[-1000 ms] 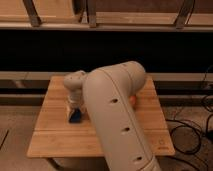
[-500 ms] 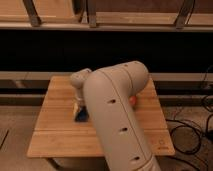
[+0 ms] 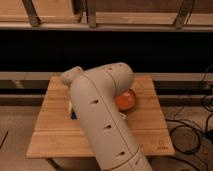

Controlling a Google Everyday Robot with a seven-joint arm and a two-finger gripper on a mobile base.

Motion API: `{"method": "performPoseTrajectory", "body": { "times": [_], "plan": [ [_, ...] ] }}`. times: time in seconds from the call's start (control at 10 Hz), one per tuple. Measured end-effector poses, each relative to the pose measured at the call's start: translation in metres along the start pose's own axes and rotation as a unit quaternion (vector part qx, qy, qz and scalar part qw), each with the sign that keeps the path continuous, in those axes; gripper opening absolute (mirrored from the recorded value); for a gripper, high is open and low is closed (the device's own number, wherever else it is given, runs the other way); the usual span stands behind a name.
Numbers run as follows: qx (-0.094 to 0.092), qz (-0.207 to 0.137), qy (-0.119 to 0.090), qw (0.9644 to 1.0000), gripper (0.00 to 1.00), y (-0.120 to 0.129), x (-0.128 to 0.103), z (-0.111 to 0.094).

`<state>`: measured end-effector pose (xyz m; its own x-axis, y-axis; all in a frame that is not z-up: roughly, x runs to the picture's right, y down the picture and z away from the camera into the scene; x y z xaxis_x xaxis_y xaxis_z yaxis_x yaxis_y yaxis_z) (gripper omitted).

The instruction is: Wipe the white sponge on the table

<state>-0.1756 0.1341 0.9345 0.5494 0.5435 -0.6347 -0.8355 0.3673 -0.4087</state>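
The light wooden plank table (image 3: 50, 132) fills the middle of the camera view. My thick pale arm (image 3: 102, 120) rises from the bottom and hides the table's centre. Its wrist (image 3: 72, 77) bends down over the table's left-centre. The gripper (image 3: 73, 109) reaches the tabletop there and is mostly hidden behind the arm. A small pale sliver (image 3: 69, 106) shows at the arm's left edge with a dark blue bit (image 3: 74, 115) below it. I cannot tell whether the sliver is the white sponge.
An orange round bowl-like thing (image 3: 126, 100) sits on the table just right of the arm. A small dark mark (image 3: 161, 146) is near the front right corner. Grey shelving rails (image 3: 100, 25) run behind the table. Black cables (image 3: 195, 130) lie on the floor at right.
The wrist has shifted slightly over the table's left-centre. The gripper has slipped further behind the arm, so less of it shows. The orange thing has not moved.
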Motion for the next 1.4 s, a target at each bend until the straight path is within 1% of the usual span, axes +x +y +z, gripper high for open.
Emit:
{"method": "performPoseTrajectory", "body": {
  "times": [0.1, 0.2, 0.3, 0.4, 0.5, 0.6, 0.7, 0.8, 1.0, 1.2, 1.4],
  "plan": [
    [-0.002, -0.022, -0.004, 0.9997, 0.00, 0.014, -0.010, -0.001],
    [-0.005, -0.040, -0.005, 0.9992, 0.00, 0.026, -0.013, -0.003],
    [-0.010, -0.062, -0.004, 0.9980, 0.00, 0.042, -0.011, -0.005],
    [-0.017, -0.080, 0.000, 0.9967, 0.00, 0.057, -0.003, -0.006],
    [-0.025, -0.090, 0.006, 0.9956, 0.00, 0.066, 0.012, -0.007],
    [-0.029, -0.092, 0.016, 0.9952, 0.00, 0.066, 0.026, -0.005],
    [-0.033, -0.083, 0.029, 0.9956, 0.00, 0.060, 0.044, -0.003],
    [-0.036, -0.064, 0.045, 0.9963, 0.00, 0.047, 0.062, 0.002],
    [-0.030, -0.034, 0.064, 0.9969, 0.00, 0.021, 0.079, 0.009],
    [-0.012, -0.007, 0.076, 0.9970, 0.00, -0.008, 0.082, 0.012],
    [0.010, 0.004, 0.068, 0.9976, 0.00, -0.028, 0.067, 0.006]
  ]
}}
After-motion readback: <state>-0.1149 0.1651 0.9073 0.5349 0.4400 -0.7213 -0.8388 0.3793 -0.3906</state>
